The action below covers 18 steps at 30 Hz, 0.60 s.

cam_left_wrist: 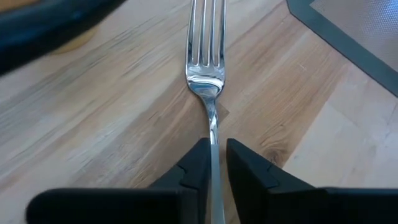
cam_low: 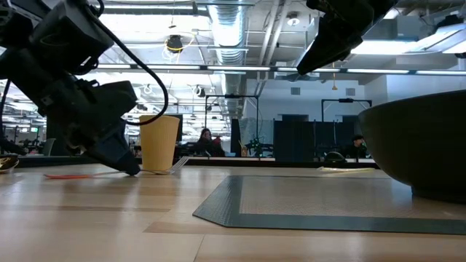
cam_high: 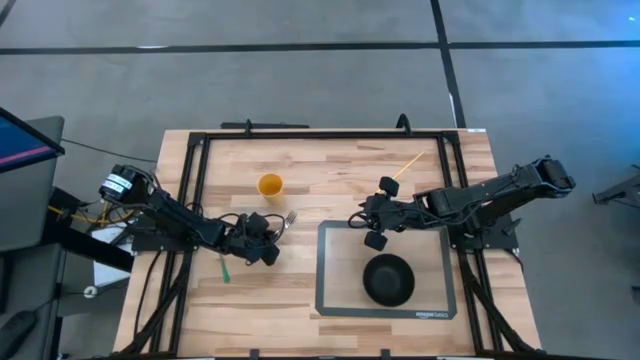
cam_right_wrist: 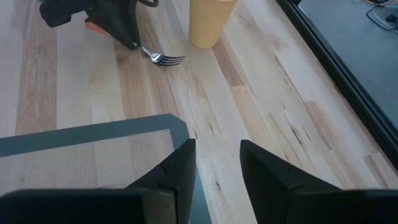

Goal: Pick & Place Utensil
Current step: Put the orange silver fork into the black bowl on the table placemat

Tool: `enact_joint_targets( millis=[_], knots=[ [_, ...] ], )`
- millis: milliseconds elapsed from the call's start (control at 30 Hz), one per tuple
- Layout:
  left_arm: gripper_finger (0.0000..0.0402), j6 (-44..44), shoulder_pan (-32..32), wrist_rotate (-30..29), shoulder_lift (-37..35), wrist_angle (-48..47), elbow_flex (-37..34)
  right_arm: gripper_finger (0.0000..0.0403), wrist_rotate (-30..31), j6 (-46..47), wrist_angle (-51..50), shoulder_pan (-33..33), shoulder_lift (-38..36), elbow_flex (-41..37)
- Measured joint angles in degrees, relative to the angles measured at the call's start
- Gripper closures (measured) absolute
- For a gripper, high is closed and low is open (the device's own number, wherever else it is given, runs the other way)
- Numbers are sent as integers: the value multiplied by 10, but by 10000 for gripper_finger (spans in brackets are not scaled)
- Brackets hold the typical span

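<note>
A silver fork (cam_left_wrist: 205, 62) lies on the wood beside the yellow cup (cam_high: 270, 185), tines pointing away from my left gripper (cam_left_wrist: 214, 146). In the high view that gripper (cam_high: 268, 240) sits low at the table, left of the grey mat (cam_high: 330, 300), slightly open around the fork (cam_high: 288, 218). The right wrist view shows the fork (cam_right_wrist: 163, 58) sticking out from under it. My right gripper (cam_right_wrist: 217, 165) is open and hangs above the mat's far left corner (cam_high: 365, 215), touching nothing. A black bowl (cam_high: 388, 278) stands on the mat. My left gripper has the fork's handle (cam_left_wrist: 213, 134) loose between its two fingers, just behind the neck. The fingers slant down to the table and lie along the handle, coming from the table's left. The tine end (cam_right_wrist: 171, 60) rests on the wood.
A green utensil (cam_high: 224, 268) lies on the wood on the near side of the left arm. A thin yellow stick (cam_high: 408, 165) lies near the far right. Bare wood lies between the cup and the mat. The black frame (cam_high: 320, 133) rims the table.
</note>
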Motion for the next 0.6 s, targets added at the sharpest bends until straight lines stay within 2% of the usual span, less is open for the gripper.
enact_joint_targets(
  millis=[200, 367, 600],
  knots=[
    [326, 0, -16, -21, 8, 2, 0, 284, 0, 0, 0, 0, 0, 0],
    [326, 0, -29, -65, 65, 36, 1, 284, 0, 0, 0, 0, 0, 0],
    [325, 13, -28, -59, 74, 43, 9, 284, 0, 1, 0, 0, 0, 0]
  ],
)
